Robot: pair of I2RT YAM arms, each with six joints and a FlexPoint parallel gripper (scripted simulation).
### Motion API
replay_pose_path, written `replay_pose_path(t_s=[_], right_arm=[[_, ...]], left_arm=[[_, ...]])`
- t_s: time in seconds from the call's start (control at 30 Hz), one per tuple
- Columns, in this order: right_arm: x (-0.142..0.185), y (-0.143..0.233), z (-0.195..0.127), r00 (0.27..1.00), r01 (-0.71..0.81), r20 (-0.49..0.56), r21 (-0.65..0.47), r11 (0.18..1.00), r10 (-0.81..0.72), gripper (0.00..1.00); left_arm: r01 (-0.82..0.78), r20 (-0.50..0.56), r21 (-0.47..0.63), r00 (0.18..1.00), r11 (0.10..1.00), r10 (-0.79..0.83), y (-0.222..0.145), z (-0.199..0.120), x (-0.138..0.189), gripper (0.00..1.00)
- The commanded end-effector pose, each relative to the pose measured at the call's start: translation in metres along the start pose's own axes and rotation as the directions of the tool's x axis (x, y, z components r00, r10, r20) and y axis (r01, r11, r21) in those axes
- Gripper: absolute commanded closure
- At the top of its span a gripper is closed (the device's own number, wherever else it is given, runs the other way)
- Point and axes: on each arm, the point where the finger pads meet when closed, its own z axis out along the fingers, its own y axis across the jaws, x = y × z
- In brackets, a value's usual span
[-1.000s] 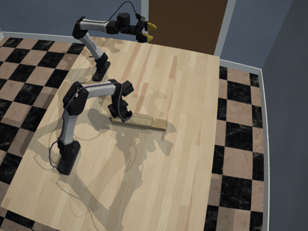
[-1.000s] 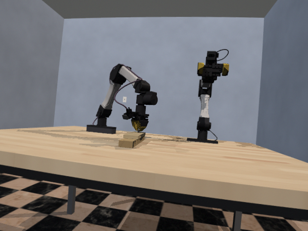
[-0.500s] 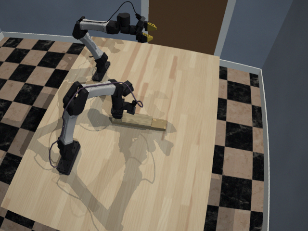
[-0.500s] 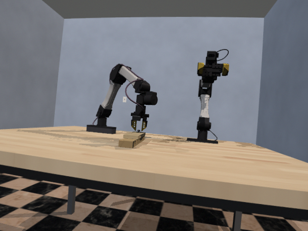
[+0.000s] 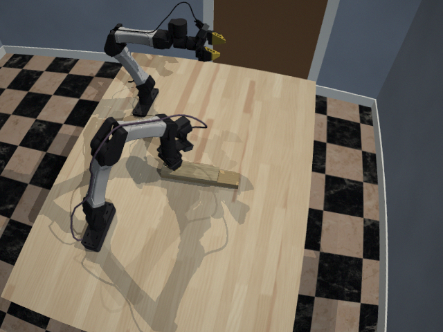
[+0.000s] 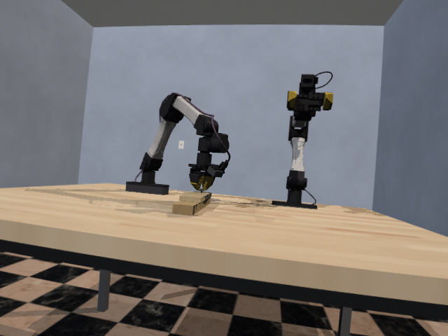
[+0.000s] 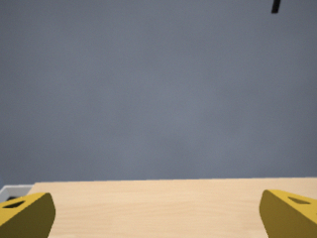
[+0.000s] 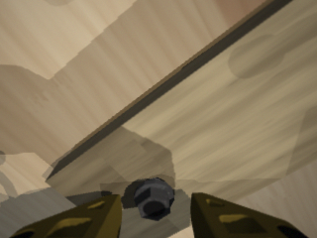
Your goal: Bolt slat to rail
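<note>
The slat lies flat on the rail, whose bare end sticks out past it. Near the slat's other end, a dark nut sits around the bolt, above the slat. Whether the nut touches the slat is hidden. My right gripper points straight down over this end. Its fingers stand partly open on both sides of the nut, with a visible gap on each side. My left gripper is wide open and empty, raised high away from the slat.
Both arms stand on the wooden table along one side. The left arm's base and the right arm's base are well apart. Arm shadows fall across the slat and table.
</note>
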Motion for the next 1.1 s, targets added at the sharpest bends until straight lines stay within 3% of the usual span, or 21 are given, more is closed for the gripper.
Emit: replay_pose_path(t_s=[0.0, 0.17, 0.37, 0.43, 0.47, 0.53, 1.07], right_arm=[[-0.0062, 0.0011, -0.0199, 0.939, 0.341, 0.039, 0.005, 0.94, -0.341, 0.64], [-0.006, 0.0011, -0.0203, 0.804, 0.593, 0.036, 0.015, 0.805, -0.594, 0.64], [-0.0058, 0.0012, -0.0207, 0.559, 0.828, 0.028, 0.025, 0.56, -0.829, 0.64], [-0.0058, 0.0012, -0.0207, 0.559, 0.828, 0.028, 0.025, 0.56, -0.829, 0.64], [-0.0057, 0.0012, -0.0208, 0.434, 0.9, 0.028, 0.031, 0.435, -0.901, 0.64], [-0.0057, 0.0012, -0.0209, 0.336, 0.941, 0.028, 0.036, 0.336, -0.942, 0.64], [-0.0047, 0.001, -0.015, 0.328, 0.944, 0.022, 0.022, 0.328, -0.945, 0.64]], left_arm=[[-0.002, 0.02, 0.002, 1.0, 1.0, 0.002, -0.0007, -0.0019, -0.0075, 0.0], [-0.002, 0.02, 0.002, 1.0, 1.0, 0.002, -0.0007, -0.0019, -0.0075, 0.0], [-0.002, 0.02, 0.002, 1.0, 1.0, 0.002, -0.0007, -0.0019, -0.0075, 0.0], [-0.002, 0.02, 0.002, 1.0, 1.0, 0.002, -0.0007, -0.0019, -0.0075, 0.0], [-0.002, 0.02, 0.002, 1.0, 1.0, 0.002, -0.0007, -0.0019, -0.0075, 0.0], [-0.002, 0.02, 0.002, 1.0, 1.0, 0.002, -0.0007, -0.0019, -0.0075, 0.0], [-0.002, 0.02, 0.002, 1.0, 1.0, 0.002, -0.0007, -0.0019, -0.0075, 0.0]])
